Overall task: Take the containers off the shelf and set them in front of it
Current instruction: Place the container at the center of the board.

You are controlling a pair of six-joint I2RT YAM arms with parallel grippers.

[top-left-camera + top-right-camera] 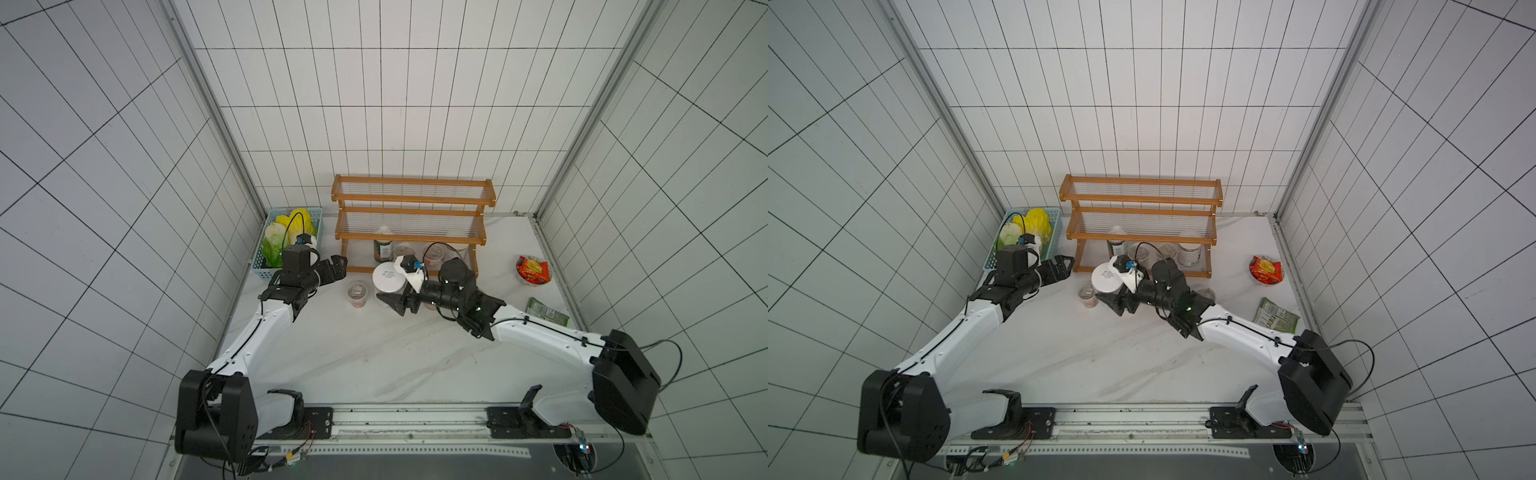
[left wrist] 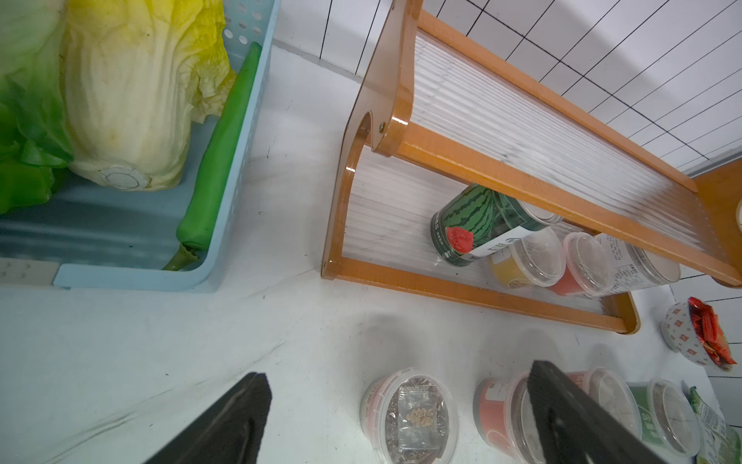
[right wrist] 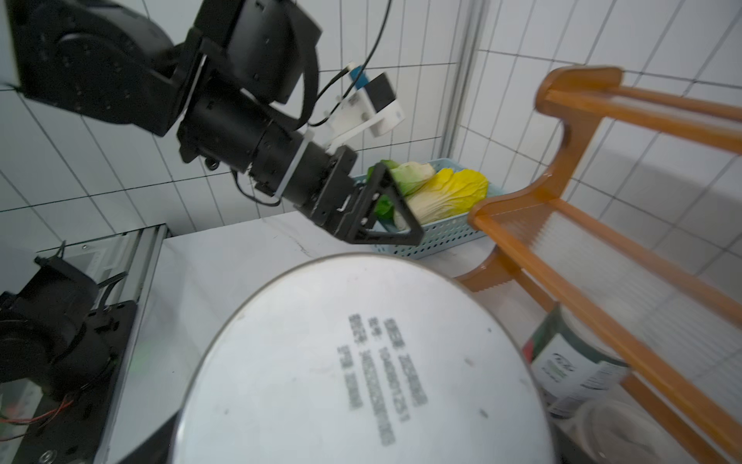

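The shelf [image 1: 411, 208] stands against the back wall, and its two upper tiers are bare. On its lowest tier I see a watermelon-label tin [image 2: 478, 225], an orange-based cup [image 2: 526, 257], a red-based cup [image 2: 582, 265] and a clear jar [image 2: 638, 261]. My right gripper [image 1: 388, 291] is shut on a wide silver tin [image 1: 386, 277] just in front of that tier. The tin's printed end fills the right wrist view [image 3: 361, 361]. Several lidded cups [image 2: 409, 418] stand on the table in front. My left gripper [image 2: 397, 371] hangs open above them, by the shelf's left front corner.
A light-blue basket [image 1: 266, 266] of cabbages sits at the back left, close to my left wrist. At the right are a bowl with a red packet [image 1: 533, 270] and a flat green snack bag [image 1: 546, 311]. Tiled walls close in on three sides.
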